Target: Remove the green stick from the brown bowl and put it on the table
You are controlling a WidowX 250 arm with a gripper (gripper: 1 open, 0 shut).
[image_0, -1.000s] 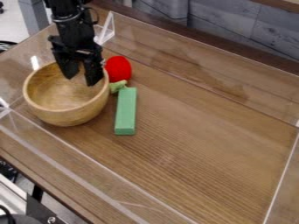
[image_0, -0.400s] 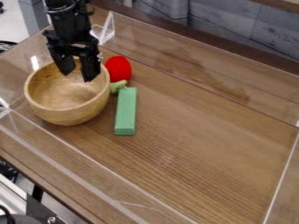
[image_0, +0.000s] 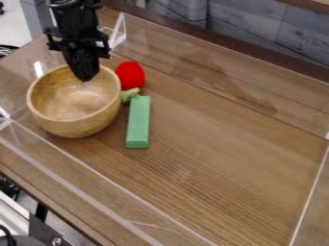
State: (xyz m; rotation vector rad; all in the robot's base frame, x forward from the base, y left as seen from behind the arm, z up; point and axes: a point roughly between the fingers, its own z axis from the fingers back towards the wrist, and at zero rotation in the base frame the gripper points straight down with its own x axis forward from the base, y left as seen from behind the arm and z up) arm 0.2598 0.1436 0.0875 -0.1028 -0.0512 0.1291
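Note:
The green stick [image_0: 138, 121] lies flat on the table [image_0: 218, 135], just right of the brown bowl [image_0: 73, 105] and apart from its rim. Nothing lies inside the bowl. My gripper [image_0: 85, 75] hangs above the bowl's far side, pointing straight down, with its black fingers pressed together and nothing between them. A red ball [image_0: 130, 74] rests behind the stick, close to the bowl's far right rim.
Low clear acrylic walls [image_0: 154, 197] edge the table on all sides. A small pale green piece [image_0: 129, 93] sits between the bowl and the red ball. The wood surface stretches to the right of the stick.
My gripper has risen from the bowl's rim and its fingers have gone from spread apart to shut. The green stick and the bowl have stayed where they were.

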